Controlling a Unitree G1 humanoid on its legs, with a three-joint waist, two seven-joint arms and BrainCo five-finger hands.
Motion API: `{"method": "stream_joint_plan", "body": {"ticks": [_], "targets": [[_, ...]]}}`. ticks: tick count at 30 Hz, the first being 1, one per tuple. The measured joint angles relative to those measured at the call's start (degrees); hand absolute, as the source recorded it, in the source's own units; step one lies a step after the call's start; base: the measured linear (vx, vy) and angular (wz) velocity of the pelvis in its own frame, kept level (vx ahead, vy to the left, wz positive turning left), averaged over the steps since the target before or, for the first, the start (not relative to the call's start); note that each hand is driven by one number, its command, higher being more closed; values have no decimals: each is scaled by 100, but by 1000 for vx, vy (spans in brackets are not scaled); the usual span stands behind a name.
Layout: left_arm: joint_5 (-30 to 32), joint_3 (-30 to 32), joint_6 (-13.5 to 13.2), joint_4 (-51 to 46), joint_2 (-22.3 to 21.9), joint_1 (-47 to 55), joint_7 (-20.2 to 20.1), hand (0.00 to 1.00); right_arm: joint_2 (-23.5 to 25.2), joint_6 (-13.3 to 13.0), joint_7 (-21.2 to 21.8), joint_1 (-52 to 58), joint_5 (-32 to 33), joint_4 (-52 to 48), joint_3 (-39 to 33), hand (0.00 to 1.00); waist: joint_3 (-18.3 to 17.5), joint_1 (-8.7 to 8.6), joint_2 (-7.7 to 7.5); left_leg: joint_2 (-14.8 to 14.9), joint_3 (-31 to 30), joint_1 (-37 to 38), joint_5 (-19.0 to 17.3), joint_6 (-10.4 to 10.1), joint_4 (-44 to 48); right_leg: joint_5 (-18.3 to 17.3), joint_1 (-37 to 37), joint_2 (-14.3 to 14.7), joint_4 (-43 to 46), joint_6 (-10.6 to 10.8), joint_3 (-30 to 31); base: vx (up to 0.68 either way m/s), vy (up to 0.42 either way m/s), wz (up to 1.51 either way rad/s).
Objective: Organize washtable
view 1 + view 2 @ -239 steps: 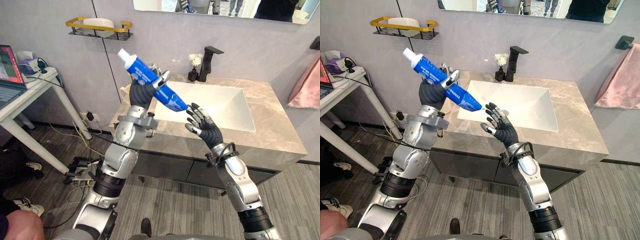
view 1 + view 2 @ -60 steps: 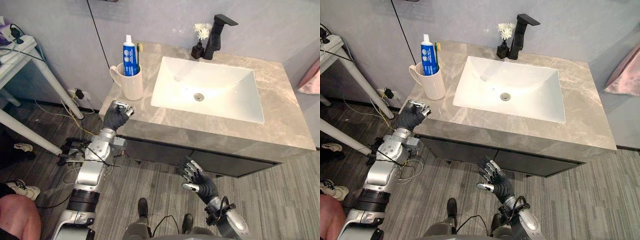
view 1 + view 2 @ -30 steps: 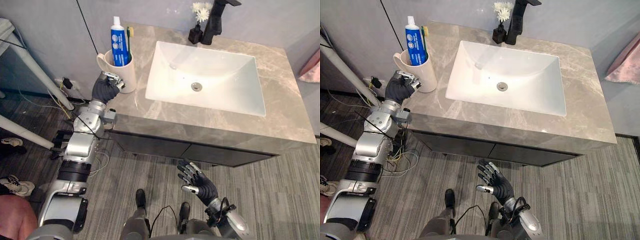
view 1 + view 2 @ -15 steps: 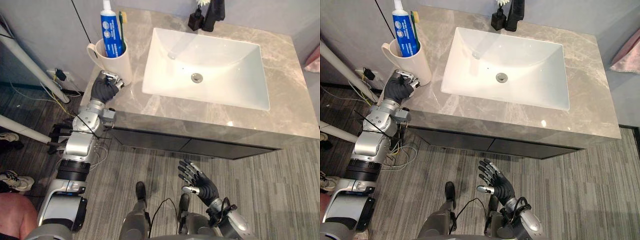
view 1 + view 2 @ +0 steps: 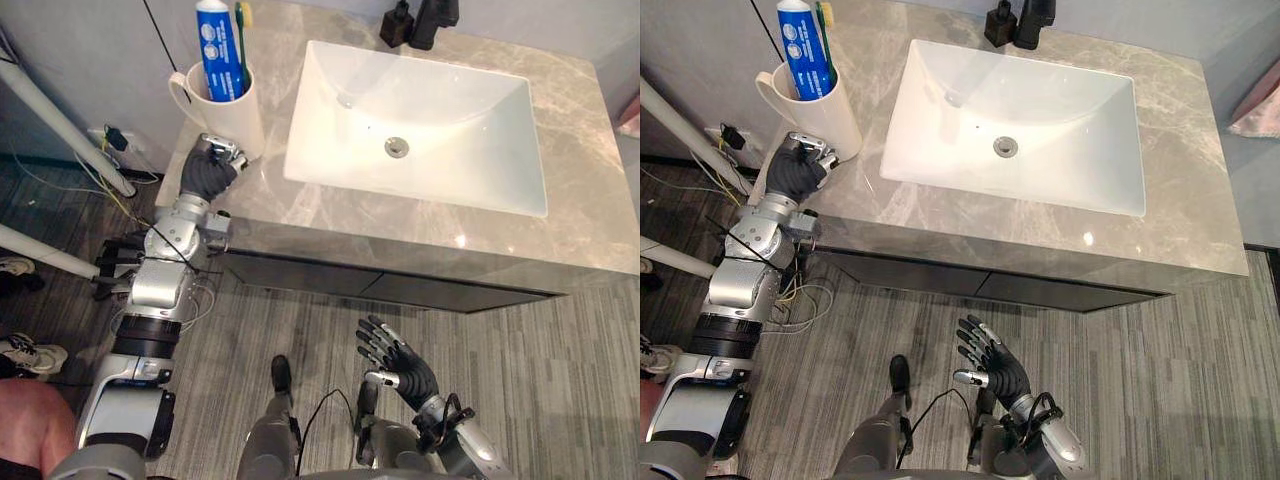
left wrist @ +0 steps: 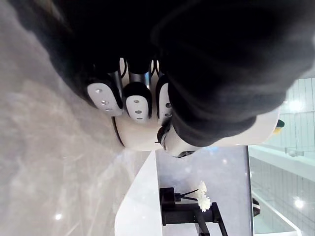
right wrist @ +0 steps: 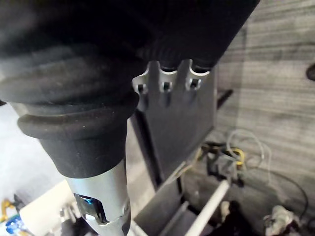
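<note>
A cream mug (image 5: 226,104) stands at the counter's left end, holding a blue toothpaste tube (image 5: 216,52) and a green toothbrush (image 5: 243,40) upright. My left hand (image 5: 208,172) rests at the counter's edge just in front of the mug, its fingers (image 6: 134,101) curled with nothing in them. Past those fingers the left wrist view shows the mug (image 6: 142,138). My right hand (image 5: 402,368) hangs low before the dark cabinet (image 5: 400,292), over the floor, with its fingers spread.
The white sink (image 5: 430,130) fills the middle of the grey marble counter (image 5: 570,225). A black faucet (image 5: 434,14) and a small black vase (image 5: 398,24) stand at the back. A white table leg (image 5: 62,112) and cables (image 5: 120,268) lie to the left.
The toothpaste tube that my left hand held up is now in the mug. My left hand has drawn back to the counter's edge and my right hand has dropped low.
</note>
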Motion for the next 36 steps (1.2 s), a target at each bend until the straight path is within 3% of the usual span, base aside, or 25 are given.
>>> {"method": "stream_joint_plan", "body": {"ticks": [6,15,21,36], "targets": [[7,-26,21,304,64,-430,8,100,0,0,13,0,1,-22,11,0,65,-9,-33,2,-3,-38,-2,-3,0,1,-29,-2,-9,0,7,0,0,0],[7,-695,30,994,413,-1483,125,100,-89,-5,122,-21,2,-102,66,0,146,-16,-135,8,12,-155,-1,-3,31,75,-121,13,-108,8,59,37,5,-2],[-8,-838,28,1308,470,-1827,150,100,-105,-10,119,-20,1,-101,266,0,151,-114,-137,13,66,-218,-2,-3,15,96,-217,14,-110,13,125,4,13,-5],[-132,-1132,26,2183,750,-3295,344,100,-102,-71,63,-25,1,-103,257,0,356,-172,-233,32,142,-505,4,0,37,187,-511,43,-197,-5,208,12,8,-4]]}}
